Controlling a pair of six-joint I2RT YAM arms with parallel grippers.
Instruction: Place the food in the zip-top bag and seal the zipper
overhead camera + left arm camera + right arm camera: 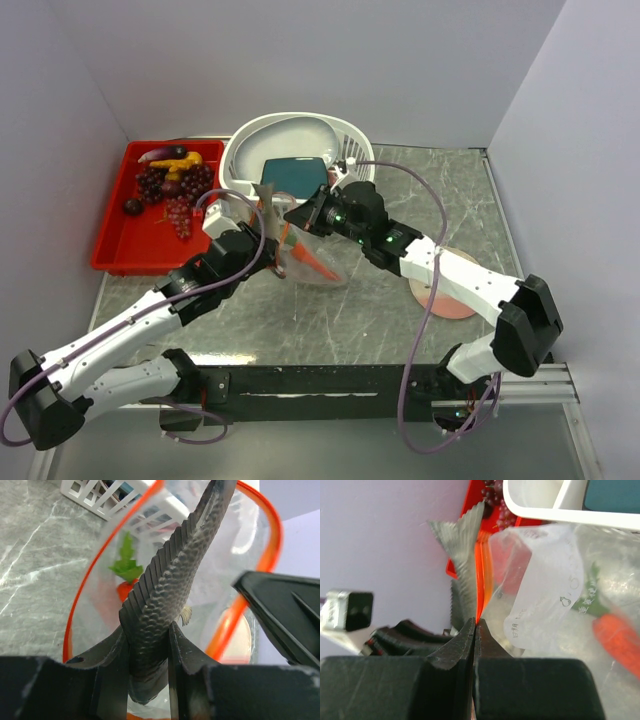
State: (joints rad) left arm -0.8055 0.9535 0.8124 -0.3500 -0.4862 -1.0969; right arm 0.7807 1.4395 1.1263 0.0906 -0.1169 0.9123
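Sticking up from left gripper (149, 639): fish (167, 582) (clamped).

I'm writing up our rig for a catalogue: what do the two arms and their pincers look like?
The left arm and right arm have white links joined by chunky black housings. A thin purple cable loops along each. Small green lights glow near the right wrist. The left pincer and right pincer have matte black tapering fingers.
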